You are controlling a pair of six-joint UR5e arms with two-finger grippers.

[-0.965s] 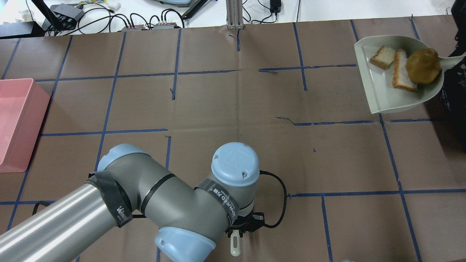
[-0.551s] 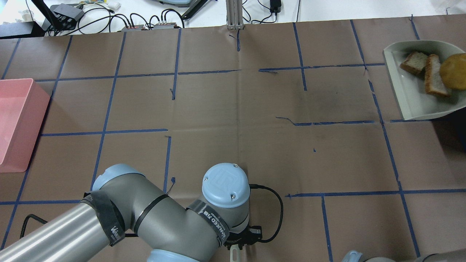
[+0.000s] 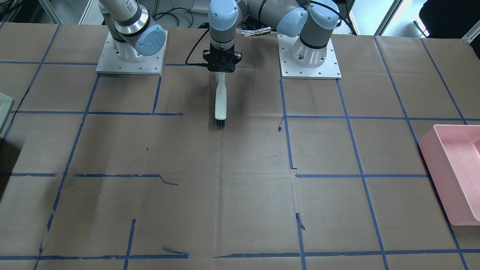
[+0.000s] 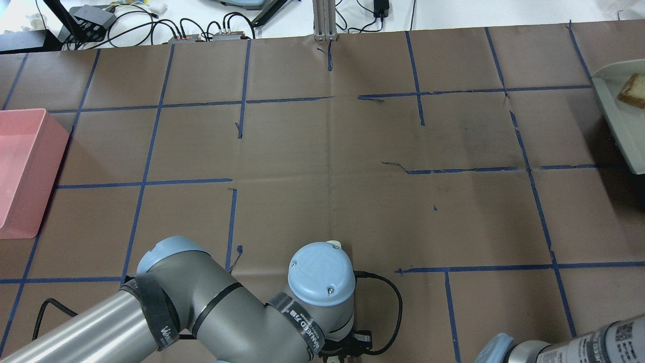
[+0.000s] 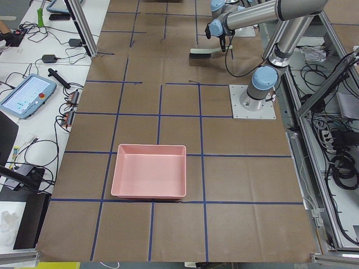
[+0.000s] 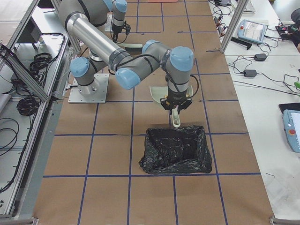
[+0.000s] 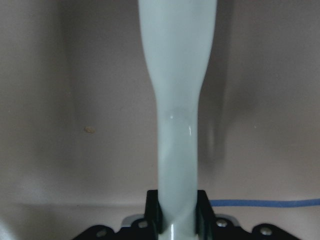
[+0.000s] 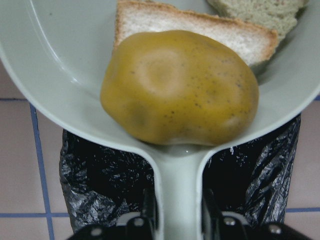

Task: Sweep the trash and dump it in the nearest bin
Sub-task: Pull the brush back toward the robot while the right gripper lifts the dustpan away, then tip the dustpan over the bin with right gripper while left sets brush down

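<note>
You had swung the dustpan (image 8: pixel 60 75) to the black-bagged bin (image 6: pixel 176 150). The right end effector (image 8: pixel 177 217), clamped on its handle, hung over the bin's rim, with the lump (image 8: pixel 180 87) and bread (image 8: pixel 200 30) still in the dustpan. The left end effector (image 7: pixel 177 212) clamped the brush (image 3: pixel 220 101).

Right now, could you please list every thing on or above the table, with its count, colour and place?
dustpan: one, pale grey-green, held at the black bin's rim
bread pieces: two, white with tan crust, in the dustpan
lump: one, round, yellow-brown, in the dustpan nearest its handle, against a bread piece
black bin: one, lined with a black bag, table end on the robot's right
pink bin: one, pink, table end on the robot's left
brush: one, pale handle, dark bristles, near the arm bases
table: one, brown paper, blue tape grid
left tool: one, black, shut on the brush handle
right tool: one, black, shut on the dustpan handle
</note>
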